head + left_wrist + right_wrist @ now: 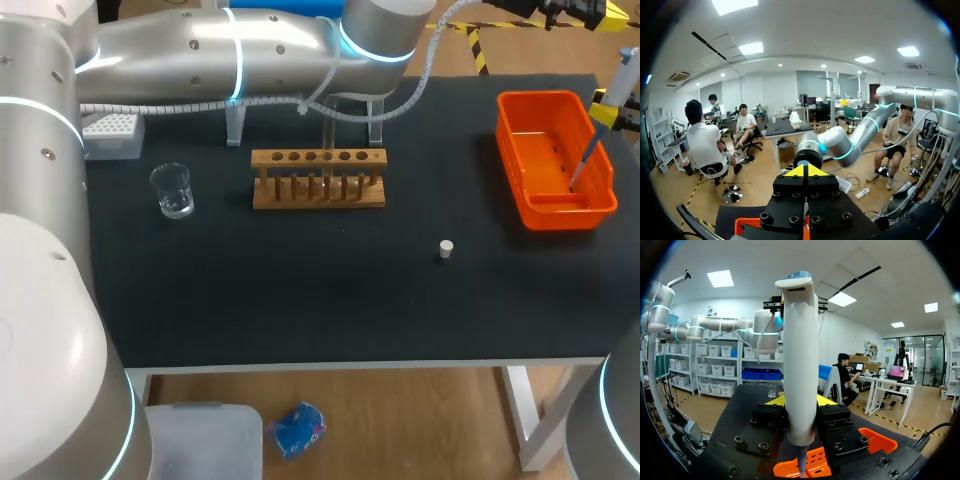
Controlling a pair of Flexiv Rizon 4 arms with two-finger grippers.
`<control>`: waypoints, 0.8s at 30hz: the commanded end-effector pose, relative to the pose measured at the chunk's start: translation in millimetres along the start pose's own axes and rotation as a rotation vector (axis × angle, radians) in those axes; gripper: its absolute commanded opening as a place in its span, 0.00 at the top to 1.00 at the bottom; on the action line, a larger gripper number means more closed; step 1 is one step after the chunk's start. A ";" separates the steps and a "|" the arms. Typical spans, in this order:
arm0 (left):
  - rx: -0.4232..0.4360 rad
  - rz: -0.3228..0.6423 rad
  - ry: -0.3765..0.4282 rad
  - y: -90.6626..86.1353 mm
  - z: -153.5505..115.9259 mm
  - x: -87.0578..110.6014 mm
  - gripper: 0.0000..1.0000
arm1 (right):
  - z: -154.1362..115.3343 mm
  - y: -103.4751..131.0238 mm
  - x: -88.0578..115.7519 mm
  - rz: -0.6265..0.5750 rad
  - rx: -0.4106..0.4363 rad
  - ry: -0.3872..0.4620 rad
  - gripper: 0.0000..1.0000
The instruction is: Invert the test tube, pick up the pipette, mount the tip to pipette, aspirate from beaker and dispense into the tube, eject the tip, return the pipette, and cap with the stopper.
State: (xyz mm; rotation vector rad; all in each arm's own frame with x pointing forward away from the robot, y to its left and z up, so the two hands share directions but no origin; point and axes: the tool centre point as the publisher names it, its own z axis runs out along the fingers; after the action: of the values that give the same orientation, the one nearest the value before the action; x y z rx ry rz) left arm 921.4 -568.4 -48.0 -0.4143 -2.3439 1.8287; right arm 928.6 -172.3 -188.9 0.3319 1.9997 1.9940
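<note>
1. Our right gripper [799, 401] squeezes the white pipette [800, 355] with its two fingers, one on each side, and holds it standing up.
2. The pipette is at the far right of the table. Its thin end points down over the orange bin [565, 215].
3. Our left gripper [805, 171] has its two yellow tips pressed together. There is nothing between them.
4. Our left arm [230, 45] comes in from the left and goes along the far side of the table, above the rack.
5. The wooden rack [318, 195] sits in the middle of the table, toward the far side. A clear test tube [327, 160] stands in it near the middle. We cannot tell which way up the tube is.
6. The little glass beaker [173, 190] stands to the left of the rack, apart from it.
7. The tip box [110, 135] is at the far left, farther back than the beaker.
8. The small stopper [446, 249] sits by itself on the black table [300, 290]. It is nearer than the rack and off to its right, well apart from the bin.
9. A white stand [236, 125] is just behind the rack.
</note>
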 end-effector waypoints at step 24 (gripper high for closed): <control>0.046 0.029 0.056 10.2 10.2 -18.1 1.00 | 0.1 0.2 0.3 -0.001 0.001 -0.002 1.00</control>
State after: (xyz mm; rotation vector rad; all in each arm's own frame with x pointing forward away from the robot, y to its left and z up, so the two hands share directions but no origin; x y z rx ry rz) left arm 928.5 -576.0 -57.0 -0.4505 -2.2975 1.8554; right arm 928.6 -172.4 -188.9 0.3319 1.9997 1.9940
